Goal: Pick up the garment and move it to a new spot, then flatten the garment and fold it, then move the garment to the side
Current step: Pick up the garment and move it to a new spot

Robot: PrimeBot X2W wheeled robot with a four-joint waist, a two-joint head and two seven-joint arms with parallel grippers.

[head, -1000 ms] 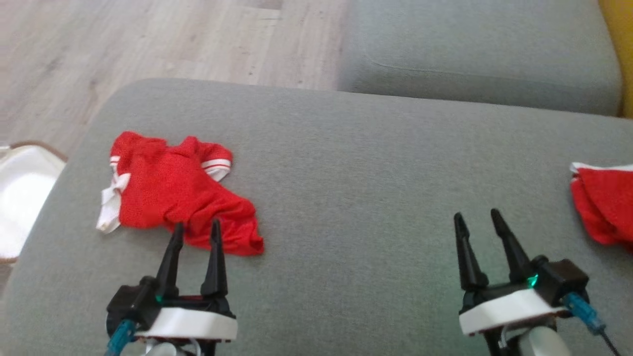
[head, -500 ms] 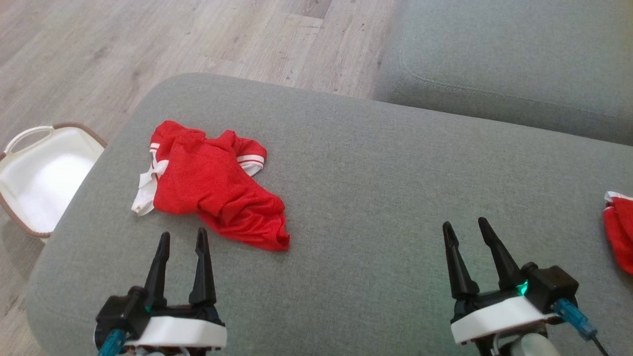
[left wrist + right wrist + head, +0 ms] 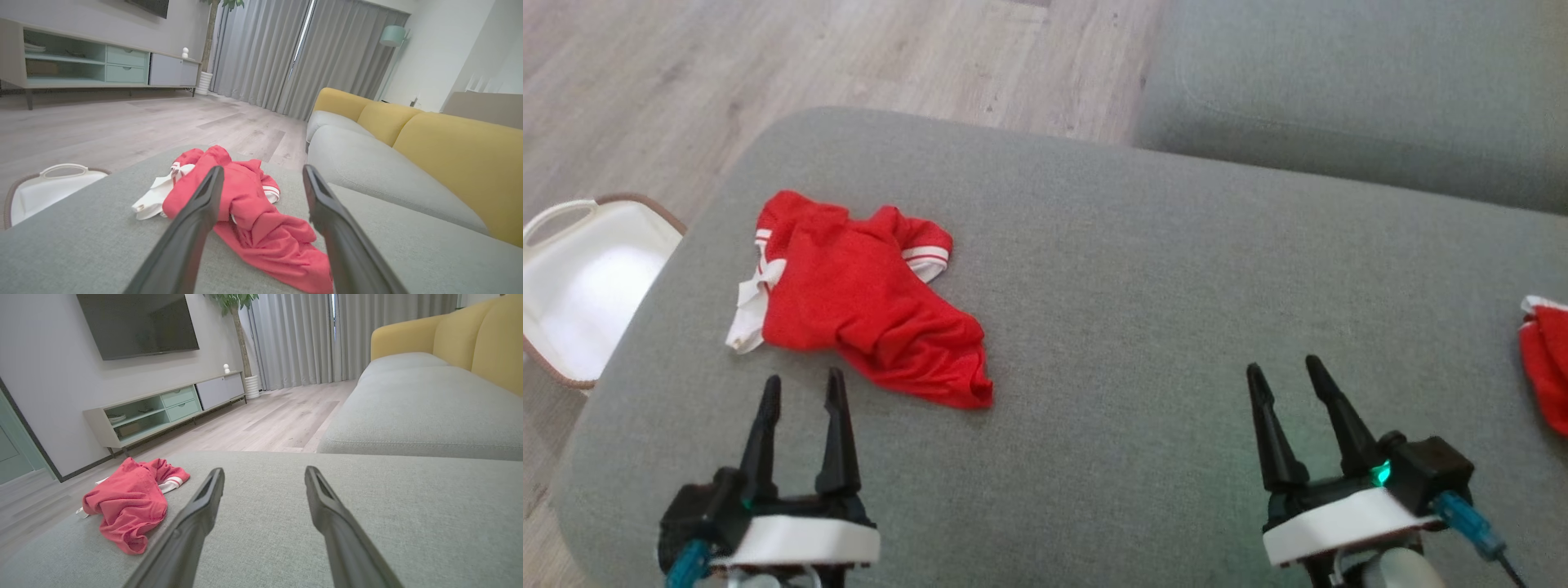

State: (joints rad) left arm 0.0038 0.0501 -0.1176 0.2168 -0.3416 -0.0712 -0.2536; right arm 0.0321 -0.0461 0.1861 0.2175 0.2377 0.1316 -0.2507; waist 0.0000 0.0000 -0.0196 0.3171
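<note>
One red garment [image 3: 866,306], crumpled on ottoman [image 3: 1143,269]: soft, light, limp; pinch at shoulders. Left end effector [image 3: 799,384], right end effector [image 3: 1281,369]: wide, empty.

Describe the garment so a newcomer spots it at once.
Start at the big grey cushion before the robot. On its left part, near the white basket on the floor, lies a crumpled red garment. Unlike the red cloth at the far right, it shows a white-striped sleeve and lies just ahead of the left gripper.
</note>
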